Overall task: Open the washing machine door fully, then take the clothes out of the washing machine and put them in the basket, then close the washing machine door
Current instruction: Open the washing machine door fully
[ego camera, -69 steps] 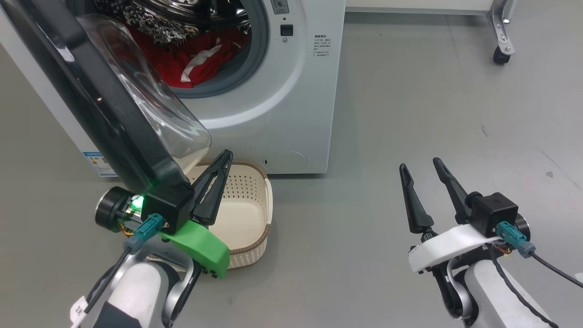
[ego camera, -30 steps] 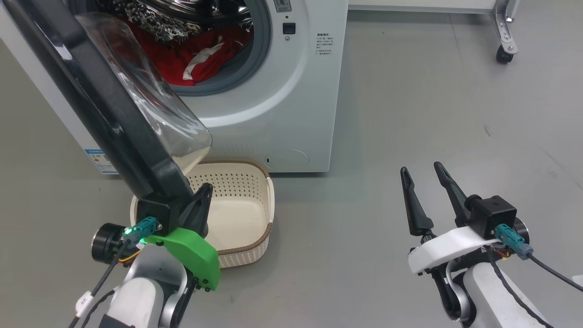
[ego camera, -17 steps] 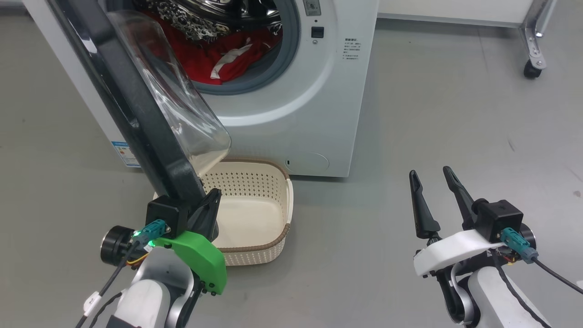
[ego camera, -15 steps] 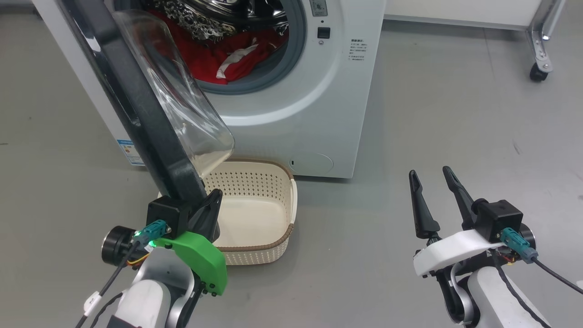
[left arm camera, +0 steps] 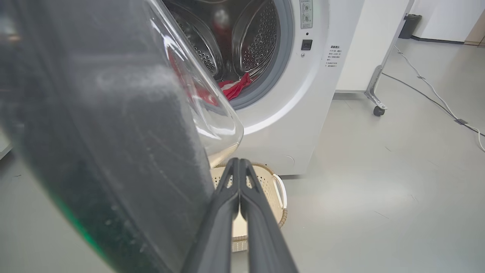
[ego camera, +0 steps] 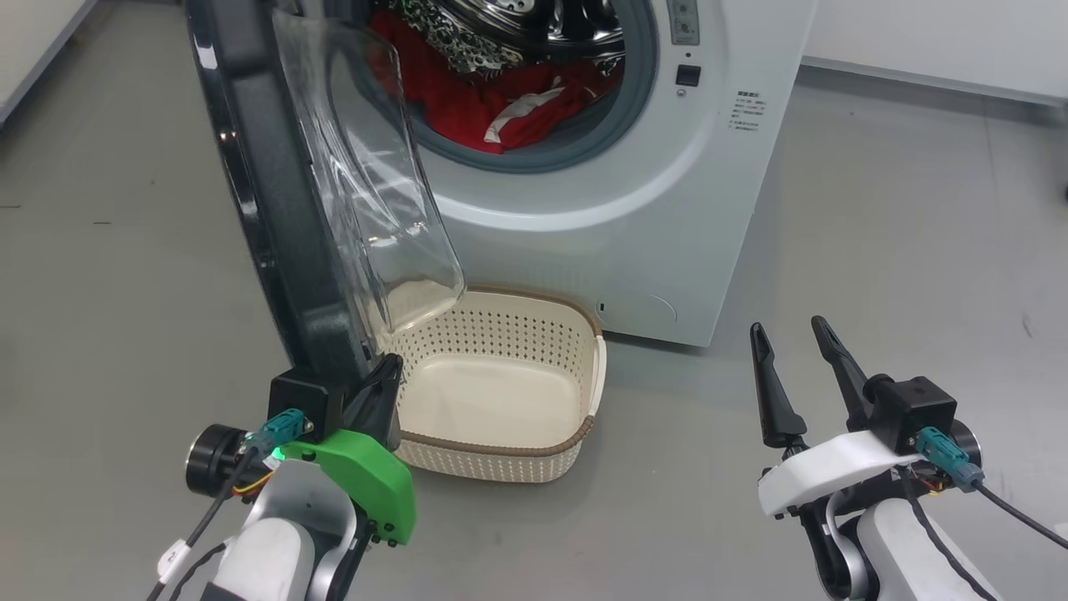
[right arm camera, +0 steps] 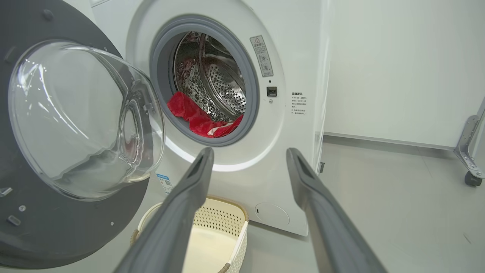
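One step underway: the left gripper [ego camera: 389, 367], fingers together, is seemingly pushing the door [ego camera: 250, 167] wider. The right gripper [ego camera: 788, 327], fingers apart, is hovering, needing the clothes [ego camera: 467, 104] next.

The washing machine [ego camera: 667, 209] stood ahead of me on the floor [ego camera: 876, 250], with the clothes [ego camera: 467, 100] in its drum. The basket [ego camera: 501, 449] sat just before it. The washing machine door [ego camera: 275, 209] hung out on my left, above the basket's left end. My left gripper [ego camera: 389, 367] was beside the door's lower edge, and my right gripper [ego camera: 787, 327] was well off right.
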Available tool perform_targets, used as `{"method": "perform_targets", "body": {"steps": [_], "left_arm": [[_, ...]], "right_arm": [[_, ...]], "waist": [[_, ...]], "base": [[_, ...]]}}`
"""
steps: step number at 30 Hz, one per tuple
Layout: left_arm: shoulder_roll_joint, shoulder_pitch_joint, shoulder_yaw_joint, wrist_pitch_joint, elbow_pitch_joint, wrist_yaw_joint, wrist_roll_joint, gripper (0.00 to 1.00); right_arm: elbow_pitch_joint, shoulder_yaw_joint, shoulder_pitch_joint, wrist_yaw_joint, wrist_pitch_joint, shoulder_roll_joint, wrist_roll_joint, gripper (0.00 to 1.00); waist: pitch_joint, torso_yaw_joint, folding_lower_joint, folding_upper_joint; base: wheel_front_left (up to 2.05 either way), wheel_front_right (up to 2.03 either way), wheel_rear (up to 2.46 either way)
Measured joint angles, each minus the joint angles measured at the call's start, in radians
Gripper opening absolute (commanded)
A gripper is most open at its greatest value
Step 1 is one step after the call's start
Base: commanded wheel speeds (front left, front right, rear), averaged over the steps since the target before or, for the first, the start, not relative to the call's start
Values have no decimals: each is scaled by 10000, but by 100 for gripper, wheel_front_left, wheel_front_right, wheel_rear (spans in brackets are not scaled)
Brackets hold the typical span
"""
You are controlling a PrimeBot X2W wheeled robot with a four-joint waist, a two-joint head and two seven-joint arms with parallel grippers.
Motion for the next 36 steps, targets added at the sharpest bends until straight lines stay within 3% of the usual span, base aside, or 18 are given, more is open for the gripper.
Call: {"method": "perform_targets", "body": {"steps": [17, 36], "left_arm": [[46, 275, 709, -261, 109, 433, -366, 0], [422, 306, 2324, -696, 94, 715, -1035, 0]], "right_arm": [[86, 144, 0, 94, 0, 42, -228, 100], [-84, 376, -376, 180, 282, -105, -512, 100]], "waist": [[33, 1499, 0, 0], [1056, 1588, 0, 0]], "base": [[0, 0, 0], [0, 0, 0]]}}
